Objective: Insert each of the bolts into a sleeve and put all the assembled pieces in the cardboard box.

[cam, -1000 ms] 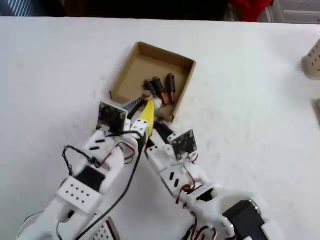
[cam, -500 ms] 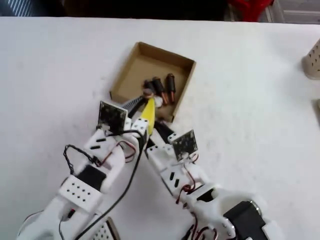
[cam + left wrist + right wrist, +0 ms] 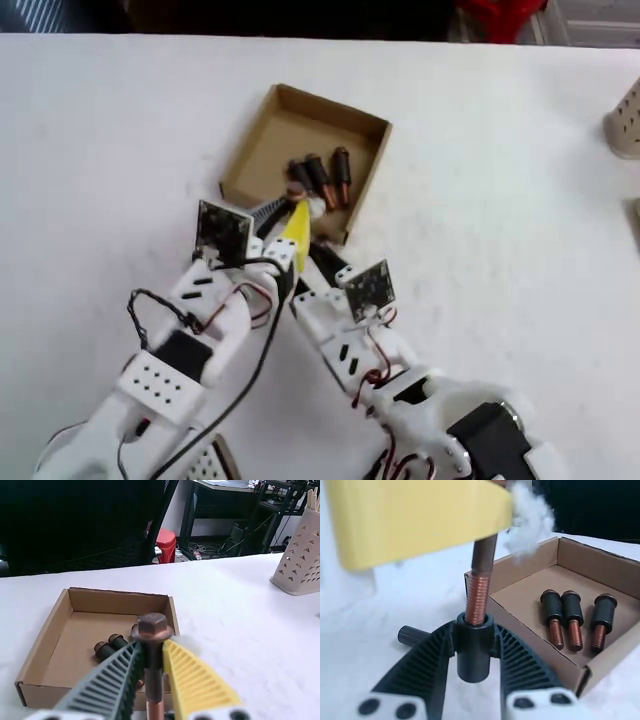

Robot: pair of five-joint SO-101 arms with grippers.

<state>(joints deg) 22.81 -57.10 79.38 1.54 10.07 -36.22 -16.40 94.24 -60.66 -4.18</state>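
1. One copper hex-head bolt [image 3: 151,628]: smooth shank, threaded lower end, upright. It is clamped below the head between the grey and yellow fingers [image 3: 200,680] of the left gripper [image 3: 150,647].
2. One black cylindrical sleeve [image 3: 472,660]: upright, pinched in the right gripper [image 3: 473,635]. The bolt's threaded tip sits in its mouth, at the near edge of the brown cardboard box [image 3: 330,107].
3. Three assembled pieces [image 3: 572,612]: side by side inside the box, mid white desk [image 3: 500,250].

Tip of bolt [image 3: 478,597] — inside sleeve [image 3: 472,655]
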